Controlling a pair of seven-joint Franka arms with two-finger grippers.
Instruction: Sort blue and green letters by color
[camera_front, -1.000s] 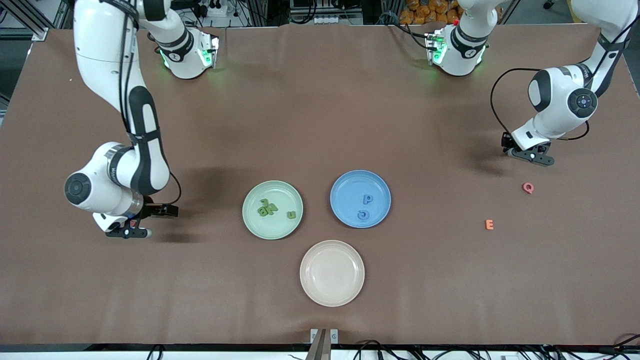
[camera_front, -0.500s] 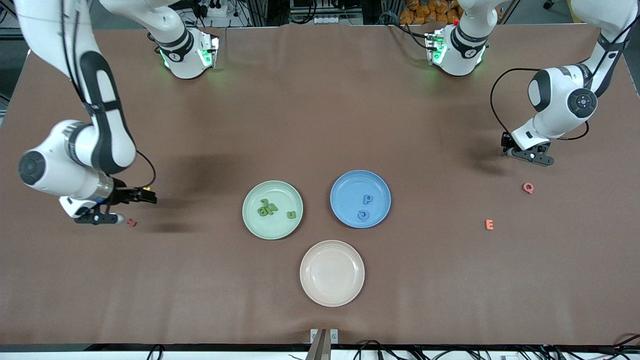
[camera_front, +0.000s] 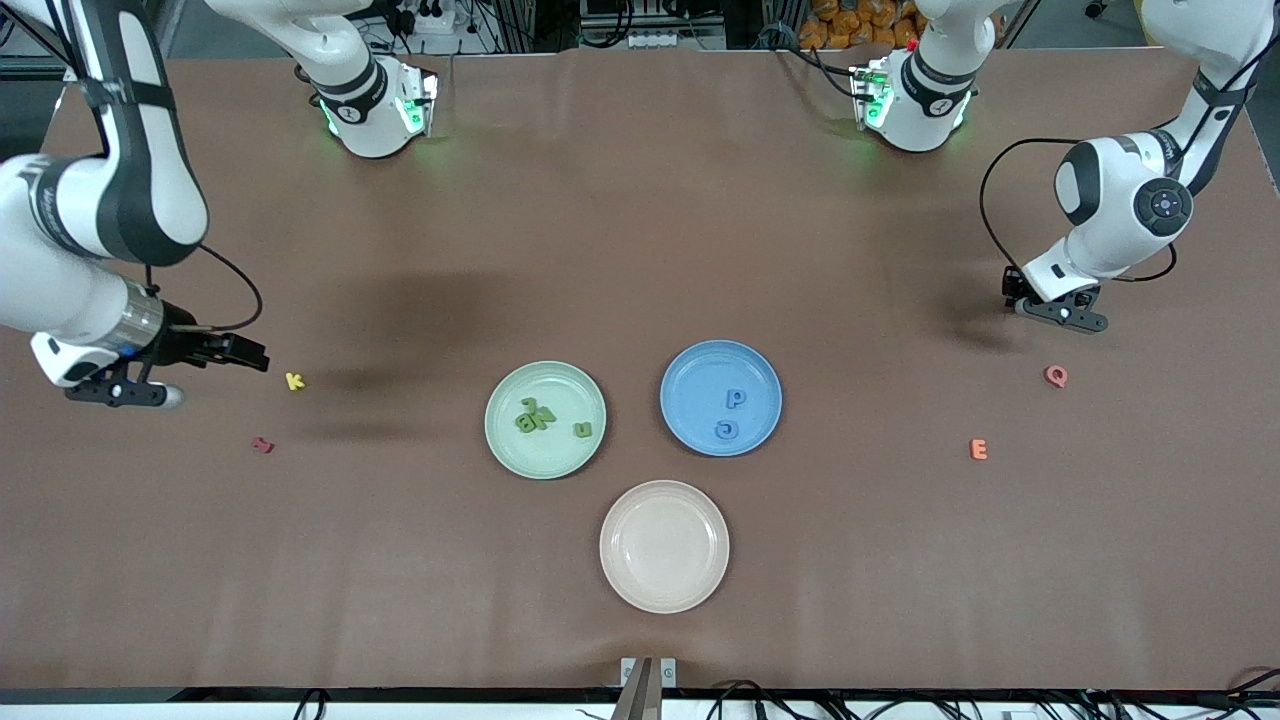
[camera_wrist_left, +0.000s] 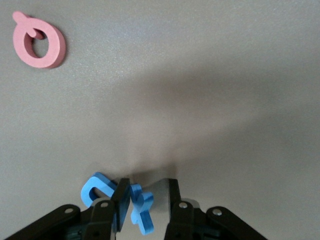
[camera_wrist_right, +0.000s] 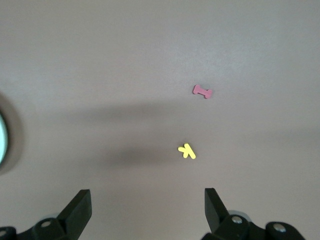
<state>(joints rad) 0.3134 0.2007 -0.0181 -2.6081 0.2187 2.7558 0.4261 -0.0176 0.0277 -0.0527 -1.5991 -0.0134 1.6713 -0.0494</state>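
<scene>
The left gripper (camera_front: 1062, 315) is being kept low on the table at the left arm's end, just beside the pink-red Q (camera_front: 1056, 376). Its jaws are being held partly apart around a blue X-like letter (camera_wrist_left: 141, 212). The letter is being pressed against one finger (camera_wrist_left: 121, 197) and is apart from the other, so no pinch is judged made. A second, rounded blue letter (camera_wrist_left: 96, 186) is lying outside that same finger. The blue plate (camera_front: 690, 375) is lying toward the left arm's end. The right gripper (camera_front: 150, 392), spread wide and empty, is being moved high over the table near the yellow K (camera_front: 294, 381).
</scene>
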